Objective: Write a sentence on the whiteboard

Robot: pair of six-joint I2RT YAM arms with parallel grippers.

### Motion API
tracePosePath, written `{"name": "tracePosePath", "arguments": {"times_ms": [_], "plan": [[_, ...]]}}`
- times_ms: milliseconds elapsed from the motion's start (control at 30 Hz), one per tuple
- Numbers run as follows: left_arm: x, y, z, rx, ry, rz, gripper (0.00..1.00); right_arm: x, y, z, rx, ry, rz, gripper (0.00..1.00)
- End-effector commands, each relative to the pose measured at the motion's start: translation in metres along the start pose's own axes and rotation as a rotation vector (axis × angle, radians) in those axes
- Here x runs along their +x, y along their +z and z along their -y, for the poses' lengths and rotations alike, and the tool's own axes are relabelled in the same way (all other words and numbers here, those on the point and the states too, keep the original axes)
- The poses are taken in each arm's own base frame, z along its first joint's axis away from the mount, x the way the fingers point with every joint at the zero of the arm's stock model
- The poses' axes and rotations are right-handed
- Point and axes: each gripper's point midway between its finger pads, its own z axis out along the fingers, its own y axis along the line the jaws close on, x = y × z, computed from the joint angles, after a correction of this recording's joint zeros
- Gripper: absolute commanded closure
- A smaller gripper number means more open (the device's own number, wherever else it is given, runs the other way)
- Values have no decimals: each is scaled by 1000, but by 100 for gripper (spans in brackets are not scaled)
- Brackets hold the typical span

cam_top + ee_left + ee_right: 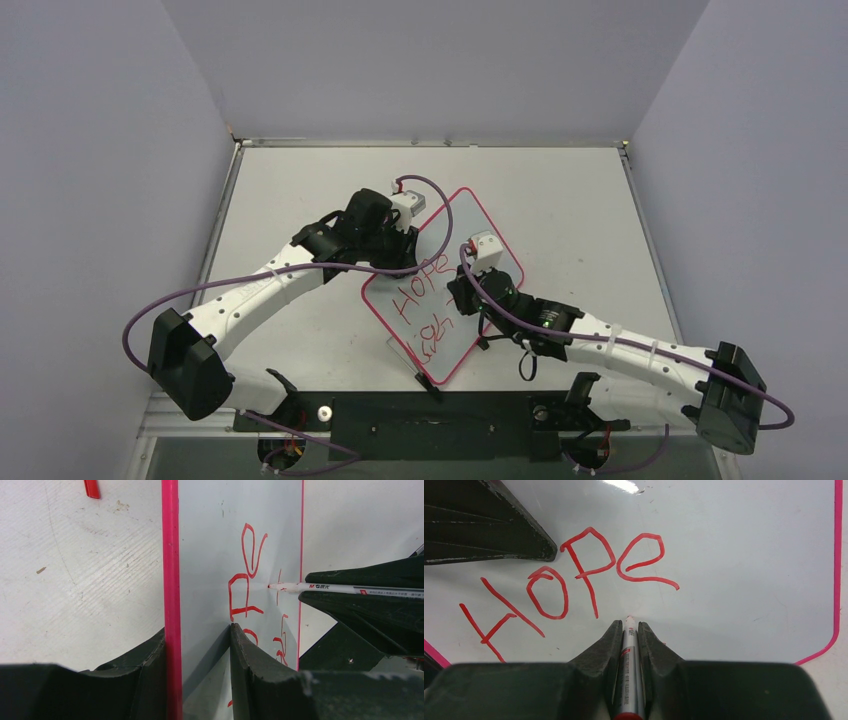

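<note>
The grey-white worktop (560, 190) carries the whiteboard (455, 225) near its middle, turned cornerwise between the two arms, with its long axis running from near-left to far-right in the top view. The left gripper (197, 640) is at the board's left long edge. Its jaws stand apart and straddle the pink rim, one finger on the glossy face and the other behind the board, so it looks to be pinching the board rather than pinning it down. The right gripper (628, 627) comes in from the near-right side with its jaws clamped on a white marker (628, 680), whose barrel lies almost square across the lines of writing. The sentence (583, 574) so far reads "Hope" along the board's long axis, with some smaller scrawl on a lower line that I cannot read. The red tip sits at the board face just below the gap between the "p" and the "e"; whether it touches cannot be told. The bare white lies to the right of the tip in the right wrist view, towards the curved corner. The next stroke should probably travel back along the marker's axis and away from the left gripper. The sentence looks partly done.
</note>
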Motion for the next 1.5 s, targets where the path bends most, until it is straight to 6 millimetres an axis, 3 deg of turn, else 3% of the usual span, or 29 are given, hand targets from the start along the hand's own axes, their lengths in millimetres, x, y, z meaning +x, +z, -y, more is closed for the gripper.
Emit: {"name": "tracePosePath", "arguments": {"times_ms": [0, 700, 933, 1167, 1467], "plan": [[39, 2, -51, -232, 174, -154, 100, -11, 3, -2, -2, 24, 44, 100], [39, 2, -53, -239, 174, -156, 100, 68, -21, 21, 8, 48, -113, 100], [39, 2, -53, -241, 174, -156, 100, 81, -28, 30, 41, 42, -137, 100], [39, 2, -53, -240, 173, -157, 100, 64, -23, 40, 117, 19, -101, 100], [38, 0, -52, -236, 173, -148, 100, -15, -25, 28, 131, -6, 56, 100]]}}
